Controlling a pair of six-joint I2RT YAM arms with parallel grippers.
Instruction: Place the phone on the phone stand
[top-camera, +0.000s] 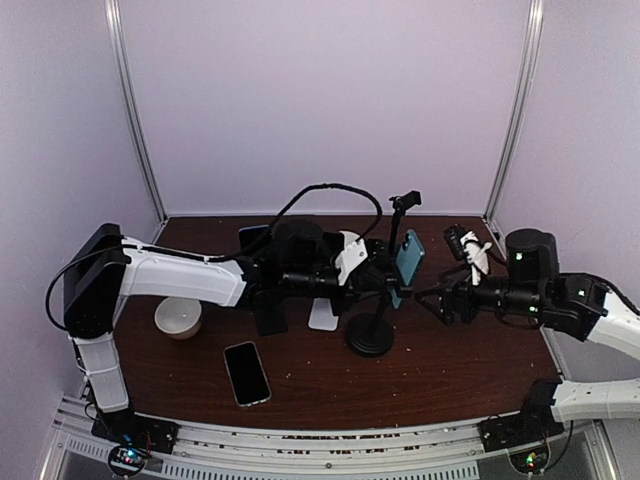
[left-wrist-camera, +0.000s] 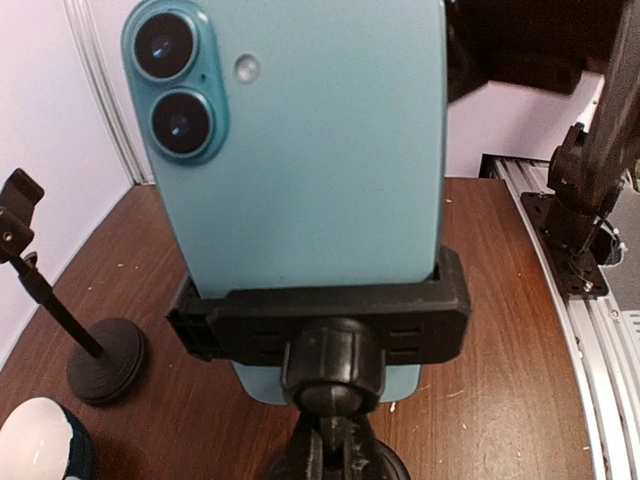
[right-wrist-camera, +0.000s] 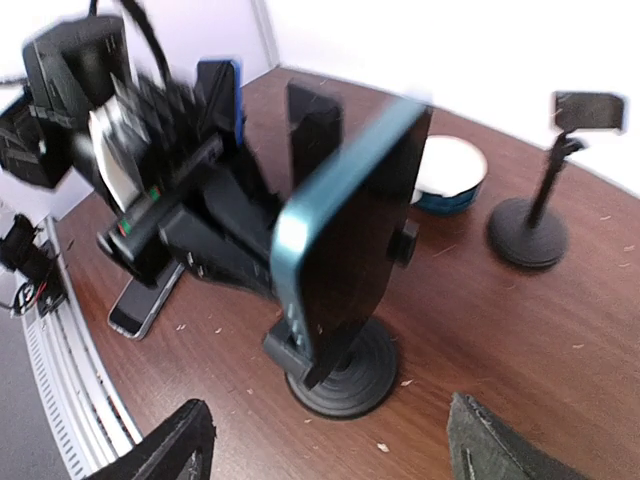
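Teal slab phone (top-camera: 409, 257) upright in clamp of black round-based phone stand (top-camera: 371, 338), mid brown wooden table (top-camera: 450, 370). Second black thin-stemmed stand (top-camera: 403, 205) behind, toward far edge. White round bowl (top-camera: 179, 318) well left. Dark flat phone (top-camera: 246, 373) lying on tabletop, in front and right of bowl, left of stand base.

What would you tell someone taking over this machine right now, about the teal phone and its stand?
Right hand: open, empty, just right of the teal phone.
Left hand: close at the left of the phone stand's upper stem; open or shut cannot be told.
The teal phone is held in the phone stand's clamp.
Done: the phone looks seated.
Left: confirm the clamp grips, then probably back both arms away.
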